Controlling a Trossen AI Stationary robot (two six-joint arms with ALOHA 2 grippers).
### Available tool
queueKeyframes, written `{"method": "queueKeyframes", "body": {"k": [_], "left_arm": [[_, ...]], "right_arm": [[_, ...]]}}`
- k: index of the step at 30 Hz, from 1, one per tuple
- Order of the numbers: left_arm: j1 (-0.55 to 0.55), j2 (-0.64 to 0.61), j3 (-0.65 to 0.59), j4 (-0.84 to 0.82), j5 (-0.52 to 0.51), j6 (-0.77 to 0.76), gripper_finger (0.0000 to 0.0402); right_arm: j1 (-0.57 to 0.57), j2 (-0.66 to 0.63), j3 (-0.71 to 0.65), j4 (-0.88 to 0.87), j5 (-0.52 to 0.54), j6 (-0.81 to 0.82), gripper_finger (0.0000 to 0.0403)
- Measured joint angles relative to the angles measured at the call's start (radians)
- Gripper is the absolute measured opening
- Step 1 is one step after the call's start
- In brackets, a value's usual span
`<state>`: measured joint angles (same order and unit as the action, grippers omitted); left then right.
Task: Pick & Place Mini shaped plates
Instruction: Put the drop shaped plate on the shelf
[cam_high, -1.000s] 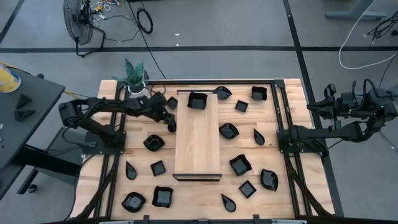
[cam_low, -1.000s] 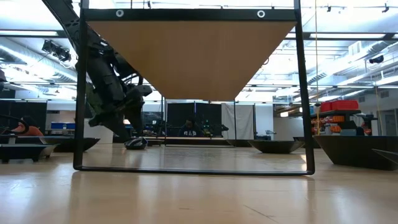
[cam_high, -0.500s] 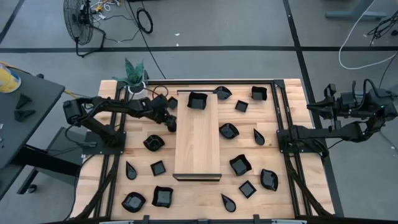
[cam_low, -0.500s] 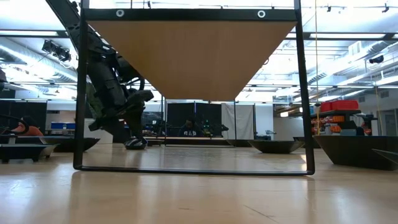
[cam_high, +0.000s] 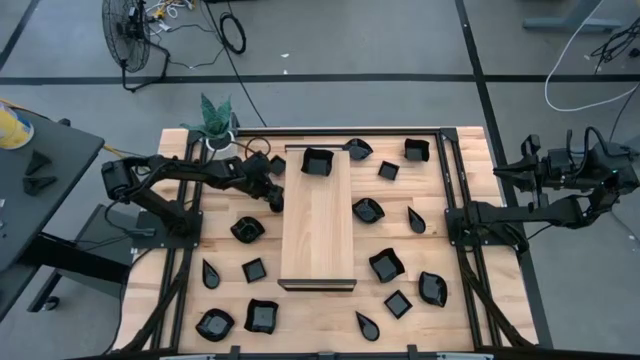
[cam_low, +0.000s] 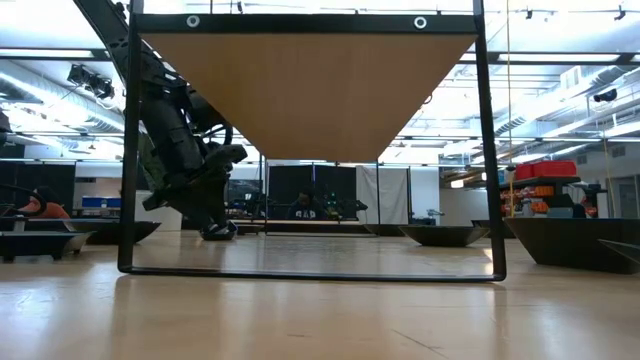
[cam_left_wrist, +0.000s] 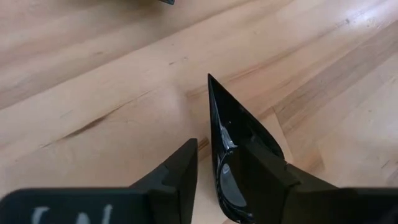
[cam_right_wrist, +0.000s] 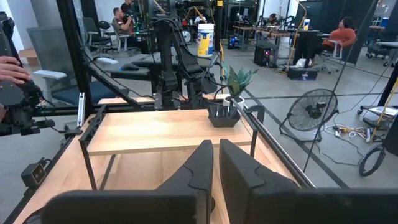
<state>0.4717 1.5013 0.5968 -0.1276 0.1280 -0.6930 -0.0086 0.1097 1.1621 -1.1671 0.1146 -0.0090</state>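
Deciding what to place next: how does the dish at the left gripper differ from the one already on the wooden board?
The teardrop dish tapers to a sharp tip; the square bowl is squarish with a wavy rim. The teardrop dish lies on the table, left of the wooden board; the square bowl sits on the board's far end. The left gripper is down over the teardrop dish's rim; no gripper is near the square bowl. Both are small, glossy and black.

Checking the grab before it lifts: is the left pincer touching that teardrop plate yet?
Not yet. The left wrist view shows the left pincer straddling the teardrop plate's rim, one finger over its inside; the other finger's side is not plainly shown.
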Motion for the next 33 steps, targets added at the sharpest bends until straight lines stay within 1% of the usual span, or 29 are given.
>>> {"method": "queueKeyframes", "body": {"k": [14, 28, 33], "left_arm": [[0.0, 0.0, 0.0, -0.001, 0.007, -0.003, 0.0055], [0.0, 0.0, 0.0, -0.003, 0.007, -0.002, 0.001], [-0.001, 0.0, 0.0, -0.004, 0.008, -0.001, 0.0005]], "right_arm": [[0.0, 0.0, 0.0, 0.0, 0.0, 0.0, 0.0034], [0.0, 0.0, 0.0, 0.0, 0.0, 0.0, 0.0034], [0.0, 0.0, 0.0, 0.0, 0.0, 0.0, 0.0034]]}}
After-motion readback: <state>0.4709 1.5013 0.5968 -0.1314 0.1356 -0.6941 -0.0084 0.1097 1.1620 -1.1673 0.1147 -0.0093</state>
